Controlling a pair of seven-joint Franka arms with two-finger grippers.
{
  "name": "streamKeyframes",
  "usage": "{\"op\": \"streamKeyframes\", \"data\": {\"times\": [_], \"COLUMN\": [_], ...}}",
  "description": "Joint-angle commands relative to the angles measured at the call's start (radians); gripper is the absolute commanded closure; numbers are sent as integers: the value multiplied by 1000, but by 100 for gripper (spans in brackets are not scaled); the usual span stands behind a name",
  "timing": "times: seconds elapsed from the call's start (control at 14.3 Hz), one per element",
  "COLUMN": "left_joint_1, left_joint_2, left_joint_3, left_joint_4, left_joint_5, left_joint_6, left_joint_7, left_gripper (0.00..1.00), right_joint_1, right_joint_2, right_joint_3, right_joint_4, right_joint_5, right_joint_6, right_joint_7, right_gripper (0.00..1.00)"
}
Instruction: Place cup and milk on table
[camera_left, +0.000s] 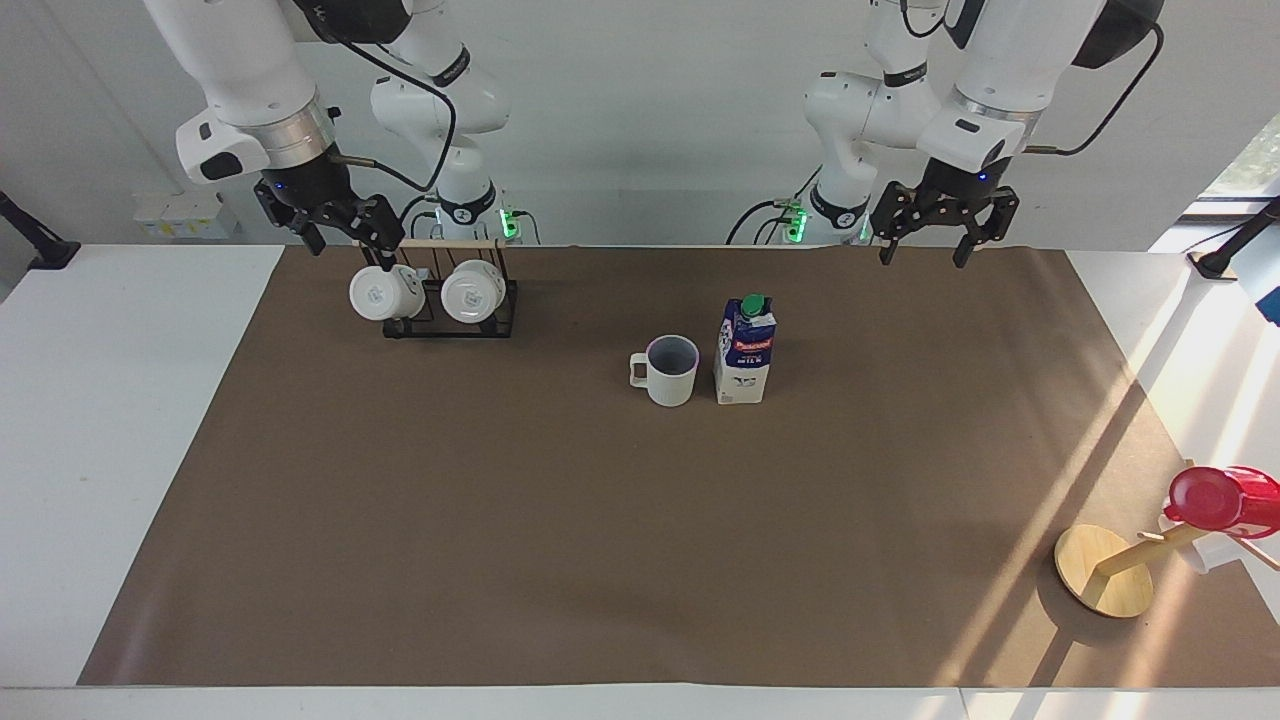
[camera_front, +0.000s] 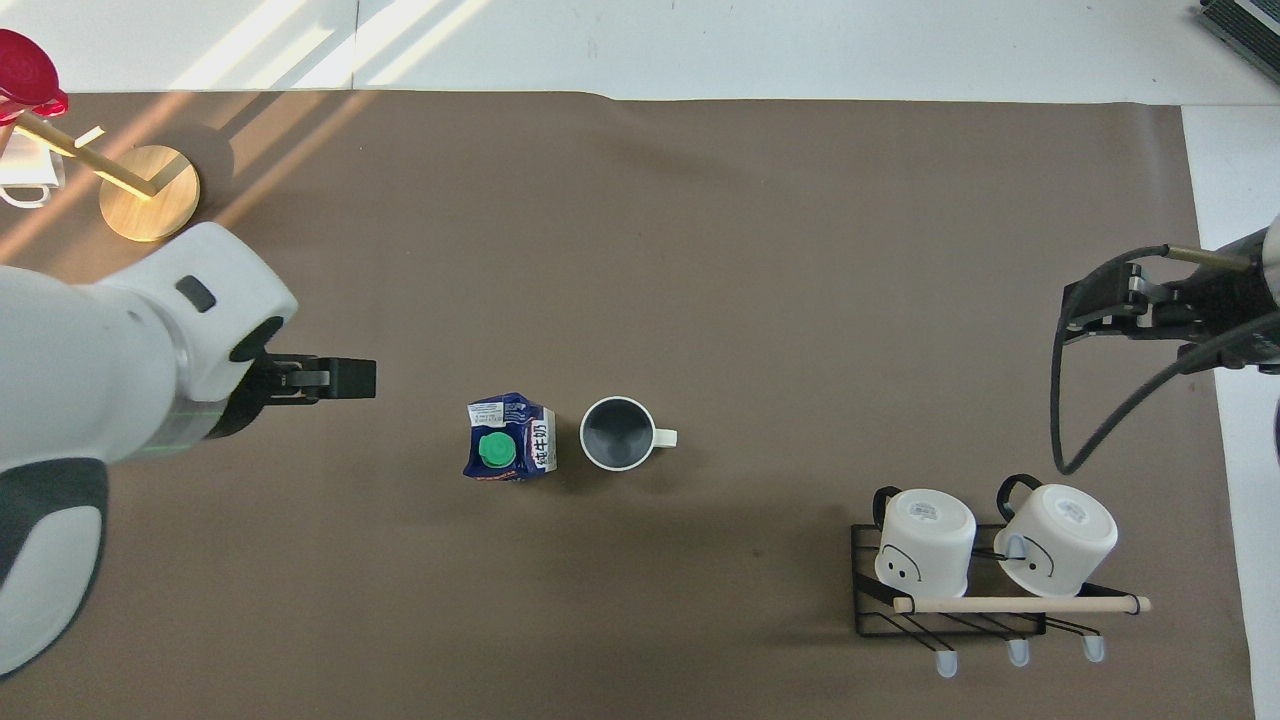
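Note:
The cream-white cup (camera_left: 672, 372) (camera_front: 617, 433) stands upright on the brown mat of the table (camera_left: 500, 500), its handle pointing toward the right arm's end. Close beside it, toward the left arm's end, stands the milk (camera_left: 746, 352) (camera_front: 510, 452), a blue-and-white carton with a green cap. My left gripper (camera_left: 923, 259) (camera_front: 350, 378) hangs open and empty in the air over the mat, well clear of the milk toward the left arm's end. The right gripper (camera_left: 356, 256) (camera_front: 1068, 316), also open and empty, hovers over the mat's edge by the mug rack.
A black wire rack (camera_left: 450, 322) (camera_front: 950, 610) holding two white mugs stands near the robots at the right arm's end. A wooden stand (camera_left: 1100, 582) (camera_front: 150, 192) carrying a red cup (camera_left: 1222, 500) sits at the corner farthest from the robots, at the left arm's end.

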Motion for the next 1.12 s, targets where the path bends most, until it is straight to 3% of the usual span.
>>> {"op": "streamKeyframes", "data": {"times": [0.0, 0.28, 1.05], "left_joint_1": [27, 58, 52], "left_joint_2": [24, 60, 57], "left_joint_3": [32, 33, 30], "left_joint_4": [84, 145, 145], "left_joint_5": [14, -3, -6], "left_joint_6": [-75, -147, -137], "left_joint_7": [101, 113, 115], "left_gripper": [0, 0, 0], "right_joint_1": [-16, -15, -18], "right_joint_2": [-20, -20, -20], "right_joint_3": [10, 10, 10], "right_joint_4": [-28, -28, -26], "right_joint_5": [-1, -1, -1], "right_joint_6": [21, 21, 21], "right_joint_7": [-21, -21, -23], "right_gripper": [0, 0, 0]}}
